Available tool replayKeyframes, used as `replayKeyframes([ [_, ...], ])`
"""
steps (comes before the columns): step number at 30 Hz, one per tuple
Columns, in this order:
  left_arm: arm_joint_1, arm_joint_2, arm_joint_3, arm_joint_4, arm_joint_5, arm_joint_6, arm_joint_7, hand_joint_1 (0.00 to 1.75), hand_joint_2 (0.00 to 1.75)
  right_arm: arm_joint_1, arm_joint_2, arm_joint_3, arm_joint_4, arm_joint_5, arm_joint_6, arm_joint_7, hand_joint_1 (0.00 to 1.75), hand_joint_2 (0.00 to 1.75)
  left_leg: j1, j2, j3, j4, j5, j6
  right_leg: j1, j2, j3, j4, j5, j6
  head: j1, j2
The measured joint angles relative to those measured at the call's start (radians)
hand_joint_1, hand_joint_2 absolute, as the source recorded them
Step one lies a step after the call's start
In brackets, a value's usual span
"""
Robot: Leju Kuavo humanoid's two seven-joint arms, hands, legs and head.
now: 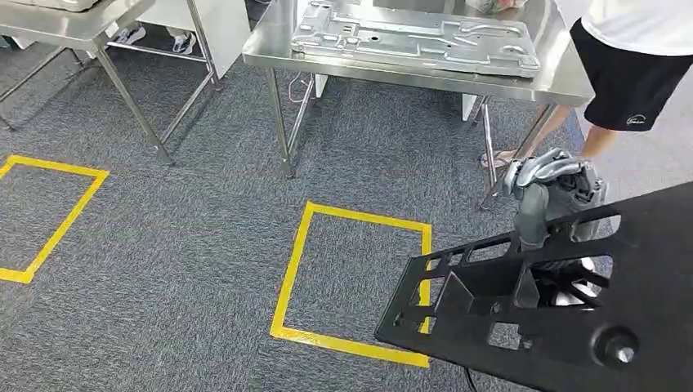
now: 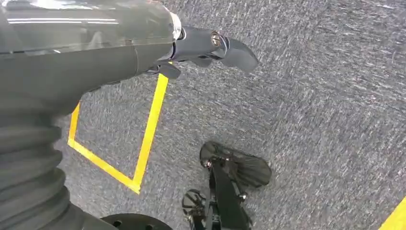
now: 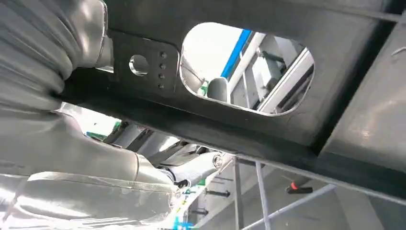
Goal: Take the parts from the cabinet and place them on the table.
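- My right hand (image 1: 549,175) grips the black frame part (image 1: 564,302); fingers (image 1: 539,170) curl over its upper edge, thumb underneath.
- Part is held tilted above the grey carpet, near the yellow taped square (image 1: 353,282), well short of the steel bench (image 1: 409,64).
- A silver plate (image 1: 417,37) lies on that bench.
- My left hand (image 2: 206,45) hangs over the carpet, holding nothing, fingers loosely extended.
- A person (image 1: 629,73) stands beside the bench.

Even, bright indoor light falls from above. The steel table (image 1: 564,77) at one o'clock throws glare, with soft shadows beneath it. The carpet (image 2: 306,96) streaks with motion blur in the left wrist view. In the right wrist view, the black part (image 3: 297,129) looks dark against blown-out openings.
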Motion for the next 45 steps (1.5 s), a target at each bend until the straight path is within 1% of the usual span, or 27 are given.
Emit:
replayKeyframes([
  [2,-0.004,-0.002,0.000,0.000,-0.005,-0.002,0.000,0.00,1.75,-0.006,0.010,0.003,0.001,0.023,-0.010,0.003,1.75,1.75,0.000,-0.001,0.004,0.001,-0.003,-0.004,0.001,0.000,0.086,-0.173,0.070,-0.010,0.000,0.000],
  [3,-0.007,-0.003,0.000,0.000,-0.006,-0.003,0.000,0.00,1.75,-0.006,0.015,0.004,0.001,0.035,-0.013,0.006,1.75,1.75,-0.006,-0.002,0.000,0.002,-0.004,-0.008,0.009,0.000,0.095,-0.194,0.055,-0.014,-0.001,0.000],
  [6,-0.008,-0.003,0.000,0.000,-0.009,-0.005,0.005,0.00,1.75,-0.004,0.029,0.003,0.000,0.061,-0.012,0.019,1.75,1.75,-0.002,-0.001,0.000,-0.003,0.000,-0.026,0.014,0.004,0.088,-0.193,0.061,-0.028,0.000,0.000],
  [8,-0.011,-0.002,0.000,0.000,-0.011,-0.005,0.005,0.00,1.75,-0.004,0.038,0.003,-0.004,0.067,-0.010,0.021,1.75,1.75,-0.002,-0.001,-0.001,0.006,-0.012,-0.036,0.003,0.000,0.098,-0.211,0.070,-0.041,-0.001,0.000],
  [9,-0.013,-0.002,0.000,0.000,-0.012,-0.006,0.005,0.00,1.75,-0.006,0.043,0.003,-0.006,0.070,-0.009,0.021,1.75,1.75,-0.004,0.001,-0.017,0.045,-0.040,-0.041,0.002,-0.001,0.101,-0.215,0.070,-0.047,-0.004,0.000],
  [11,-0.014,-0.003,0.000,0.000,-0.015,-0.008,0.005,0.00,1.75,-0.007,0.053,0.004,-0.006,0.075,-0.008,0.027,1.75,1.75,0.001,0.001,-0.092,0.205,-0.119,-0.048,0.004,-0.002,0.100,-0.214,0.070,-0.052,-0.006,0.000],
  [12,-0.013,-0.003,0.000,0.000,-0.015,-0.008,0.005,0.00,1.75,-0.007,0.057,0.004,-0.006,0.076,-0.004,0.033,1.75,1.75,0.002,0.001,-0.129,0.279,-0.145,-0.050,0.005,-0.002,0.099,-0.214,0.069,-0.053,-0.006,0.000],
  [13,-0.013,-0.003,0.000,0.000,-0.015,-0.008,0.005,0.00,1.75,-0.007,0.062,0.003,-0.006,0.078,-0.001,0.037,1.75,1.75,0.003,0.001,-0.148,0.315,-0.146,-0.052,0.005,-0.002,0.099,-0.212,0.069,-0.053,-0.007,0.000],
  [14,-0.013,-0.003,0.000,0.000,-0.015,-0.008,0.005,0.00,1.75,-0.007,0.065,0.003,-0.006,0.080,0.002,0.041,1.75,1.75,0.004,0.001,-0.142,0.299,-0.123,-0.052,0.005,-0.001,0.100,-0.211,0.068,-0.054,-0.006,0.000],
  [15,-0.013,-0.003,0.000,0.000,-0.016,-0.008,0.005,0.00,1.75,-0.007,0.071,0.003,-0.007,0.084,0.006,0.045,1.75,1.75,0.005,0.001,-0.113,0.237,-0.082,-0.051,0.005,0.000,0.101,-0.209,0.067,-0.053,-0.007,0.000],
  [17,-0.015,-0.003,0.000,0.000,-0.018,-0.008,0.005,0.00,1.75,-0.007,0.079,0.003,-0.015,0.092,0.008,0.054,1.75,1.75,0.005,0.001,-0.028,0.062,0.002,-0.044,0.005,0.001,0.104,-0.204,0.062,-0.047,-0.007,0.000],
  [18,-0.016,-0.003,0.000,0.000,-0.019,-0.008,0.005,0.00,1.75,-0.008,0.083,0.002,-0.020,0.094,0.009,0.056,1.75,1.75,0.002,0.001,-0.002,0.012,-0.003,-0.037,0.011,0.001,0.102,-0.200,0.059,-0.042,-0.006,0.000],
  [22,-0.018,-0.003,0.000,0.000,-0.020,-0.008,0.005,0.00,1.75,-0.008,0.094,0.000,-0.031,0.101,0.014,0.068,1.75,1.75,-0.002,-0.001,-0.004,0.000,0.000,-0.020,0.010,0.002,0.096,-0.200,0.061,-0.020,-0.005,0.000],
  [23,-0.018,-0.003,0.000,0.000,-0.019,-0.008,0.004,0.00,1.75,-0.008,0.094,-0.002,-0.034,0.102,0.016,0.070,1.75,1.75,0.006,0.001,0.000,-0.009,0.007,-0.012,0.007,0.002,0.095,-0.193,0.053,-0.015,-0.008,0.000],
  [25,-0.020,-0.002,0.000,0.000,-0.019,-0.010,0.001,0.00,1.75,-0.011,0.095,-0.007,-0.037,0.106,0.022,0.070,1.75,1.75,0.006,0.002,0.000,-0.010,0.008,-0.004,0.006,0.001,0.052,-0.096,-0.010,-0.005,0.001,0.000],
  [27,-0.020,-0.002,0.000,0.000,-0.019,-0.012,-0.003,0.00,1.75,-0.003,0.095,-0.007,-0.036,0.107,0.024,0.061,1.75,1.75,0.004,0.002,-0.001,-0.009,0.007,-0.003,0.001,0.001,-0.030,0.072,-0.079,0.002,0.000,0.000],
  [28,-0.019,-0.001,0.000,0.000,-0.019,-0.013,-0.005,0.00,1.75,0.001,0.095,-0.007,-0.036,0.109,0.024,0.059,1.75,1.75,0.004,0.002,-0.001,-0.009,0.007,-0.003,0.000,0.001,-0.056,0.121,-0.087,0.003,0.000,0.000],
  [29,-0.018,-0.001,0.000,0.000,-0.019,-0.015,-0.006,0.00,1.75,0.002,0.095,-0.007,-0.036,0.109,0.024,0.056,1.75,1.75,0.004,0.002,0.000,-0.009,0.006,-0.004,-0.001,0.001,-0.058,0.119,-0.073,0.004,0.000,0.000],
  [30,-0.019,0.000,0.000,0.000,-0.019,-0.016,-0.007,0.00,1.75,0.001,0.095,-0.008,-0.036,0.109,0.024,0.054,1.75,1.75,0.005,0.001,0.002,-0.008,0.005,-0.005,-0.002,0.001,-0.036,0.068,-0.034,0.002,0.001,0.000],
  [32,-0.018,0.000,0.000,0.000,-0.019,-0.019,-0.011,0.00,1.75,0.000,0.096,-0.008,-0.037,0.109,0.024,0.054,1.75,1.75,0.005,0.000,0.009,-0.008,0.000,-0.009,-0.002,0.000,0.053,-0.117,0.060,-0.005,0.001,0.000],
  [33,-0.019,0.000,0.000,0.000,-0.019,-0.020,-0.013,0.00,1.75,-0.002,0.096,-0.011,-0.037,0.109,0.024,0.054,1.75,1.75,0.004,0.000,0.009,-0.008,-0.003,-0.013,0.000,-0.001,0.084,-0.189,0.070,-0.011,0.001,0.000],
  [37,-0.019,0.000,0.000,0.000,-0.024,-0.021,-0.016,0.00,1.75,-0.004,0.097,-0.021,-0.037,0.109,0.025,0.057,1.75,1.75,0.002,0.001,0.009,-0.010,-0.006,-0.035,0.011,0.003,0.084,-0.196,0.064,-0.031,0.000,0.000],
  [38,-0.021,0.002,0.000,0.000,-0.024,-0.021,-0.017,0.00,1.75,-0.005,0.098,-0.024,-0.039,0.109,0.025,0.060,1.75,1.75,-0.001,0.001,0.009,-0.005,-0.012,-0.041,0.001,0.002,0.090,-0.205,0.069,-0.040,0.000,0.000],
  [40,-0.022,0.001,0.000,0.000,-0.026,-0.021,-0.018,0.00,1.75,-0.010,0.103,-0.024,-0.045,0.109,0.026,0.066,1.75,1.75,0.002,0.001,-0.025,0.077,-0.062,-0.049,0.001,-0.001,0.097,-0.209,0.065,-0.052,-0.004,0.000],
  [42,-0.021,0.001,0.000,0.000,-0.026,-0.021,-0.018,0.00,1.75,-0.011,0.109,-0.024,-0.045,0.114,0.026,0.073,1.75,1.75,0.005,0.002,-0.111,0.247,-0.138,-0.055,0.005,-0.001,0.099,-0.208,0.062,-0.057,-0.003,0.000],
  [43,-0.021,0.001,0.000,0.000,-0.026,-0.021,-0.018,0.00,1.75,-0.010,0.110,-0.024,-0.045,0.115,0.026,0.073,1.75,1.75,0.005,0.002,-0.147,0.312,-0.154,-0.057,0.006,-0.001,0.099,-0.207,0.061,-0.058,-0.005,0.000],
  [45,-0.021,0.002,0.000,0.000,-0.026,-0.021,-0.018,0.00,1.75,-0.010,0.114,-0.024,-0.045,0.118,0.026,0.073,1.75,1.75,0.005,0.002,-0.158,0.312,-0.125,-0.055,0.007,0.001,0.103,-0.206,0.057,-0.058,-0.004,0.000],
])
